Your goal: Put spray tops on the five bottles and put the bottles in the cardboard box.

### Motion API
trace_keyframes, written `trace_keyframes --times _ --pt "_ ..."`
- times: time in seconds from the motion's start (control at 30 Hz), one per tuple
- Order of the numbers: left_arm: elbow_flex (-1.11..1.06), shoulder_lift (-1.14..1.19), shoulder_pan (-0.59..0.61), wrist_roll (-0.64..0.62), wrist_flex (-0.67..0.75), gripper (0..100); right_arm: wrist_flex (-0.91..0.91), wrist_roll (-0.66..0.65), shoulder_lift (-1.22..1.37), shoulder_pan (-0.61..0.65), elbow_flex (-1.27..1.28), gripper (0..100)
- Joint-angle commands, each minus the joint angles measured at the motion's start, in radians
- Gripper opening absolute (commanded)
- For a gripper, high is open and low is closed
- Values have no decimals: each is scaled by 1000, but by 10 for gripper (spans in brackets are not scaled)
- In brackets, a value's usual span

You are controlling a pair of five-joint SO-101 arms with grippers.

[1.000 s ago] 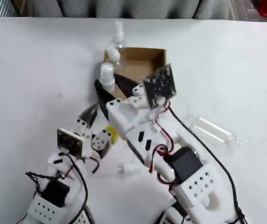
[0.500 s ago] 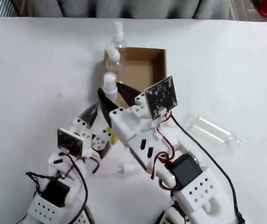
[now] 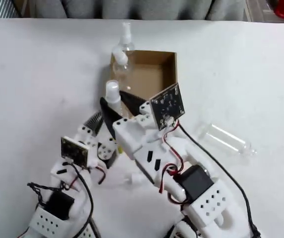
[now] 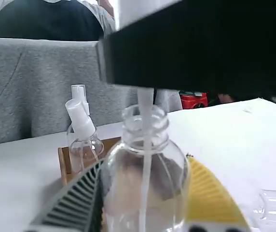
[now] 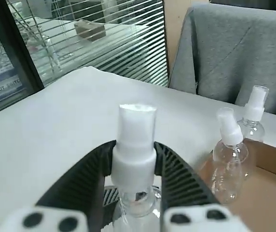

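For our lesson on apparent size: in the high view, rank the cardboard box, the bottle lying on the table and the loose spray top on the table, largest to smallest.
1. cardboard box
2. lying bottle
3. loose spray top
All three rest on the table, so nearness to the camera hardly skews the order.

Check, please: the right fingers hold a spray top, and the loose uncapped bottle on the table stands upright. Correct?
No: the loose uncapped bottle lies on its side, as the high view shows. The right fingers do hold a spray top.
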State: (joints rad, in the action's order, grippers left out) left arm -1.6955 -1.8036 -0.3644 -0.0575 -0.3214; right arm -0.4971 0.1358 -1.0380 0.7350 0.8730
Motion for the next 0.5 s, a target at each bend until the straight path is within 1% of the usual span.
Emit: trace_keyframes --times 0.0,0.3,0.37,0.47 --pt "21 -24 -8 6 -2 20 24 -14 -18 10 -3 15" --pt "20 -24 -8 6 -2 20 15 -15 -12 10 0 23" --pt "20 -24 -8 6 -2 20 -2 -28 -12 12 2 70" --pt "20 -24 -8 6 -2 20 -51 -54 -18 13 0 184"
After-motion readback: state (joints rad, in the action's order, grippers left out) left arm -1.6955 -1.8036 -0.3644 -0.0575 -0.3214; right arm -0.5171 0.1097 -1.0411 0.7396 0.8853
